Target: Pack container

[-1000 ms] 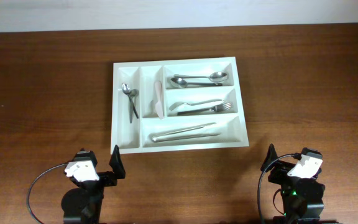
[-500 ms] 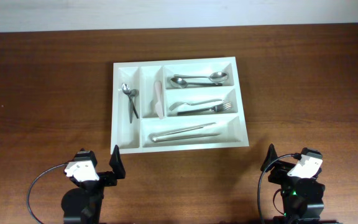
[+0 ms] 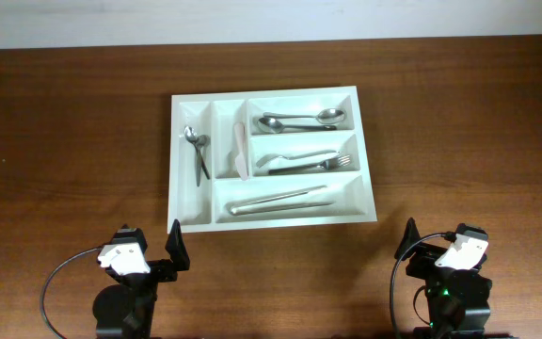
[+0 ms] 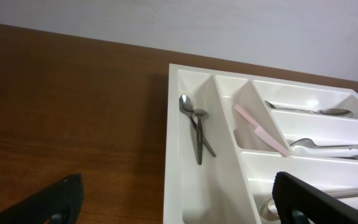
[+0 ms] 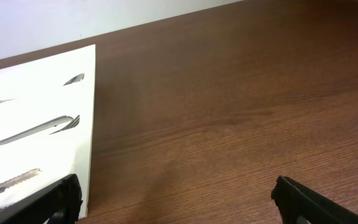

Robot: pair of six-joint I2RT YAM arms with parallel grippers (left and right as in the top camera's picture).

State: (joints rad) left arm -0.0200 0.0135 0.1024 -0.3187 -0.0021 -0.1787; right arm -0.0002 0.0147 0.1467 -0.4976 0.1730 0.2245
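Both arms are parked at the bottom edge of the overhead frame. The left pincer (image 4: 176,198) is spread wide and released, nothing between its fingers, and same deal for the right pincer (image 5: 176,199), open over bare wood. The brown bench (image 3: 64,141) carries the container (image 3: 188,202), which sits flat around the upper middle of the frame, well apart from the right pincer but close to the left one. Nearest in the tray is the bottom long slot with some long silver pieces (image 3: 280,200), can't tell exactly what they are. Above that, the middle slot has forks (image 3: 310,163). The top slot holds big spoons (image 3: 299,120). On the tray's left side, the outer narrow slot has two small spoons (image 3: 197,153), and the slot next to it holds one pale pinkish knife (image 3: 239,151).
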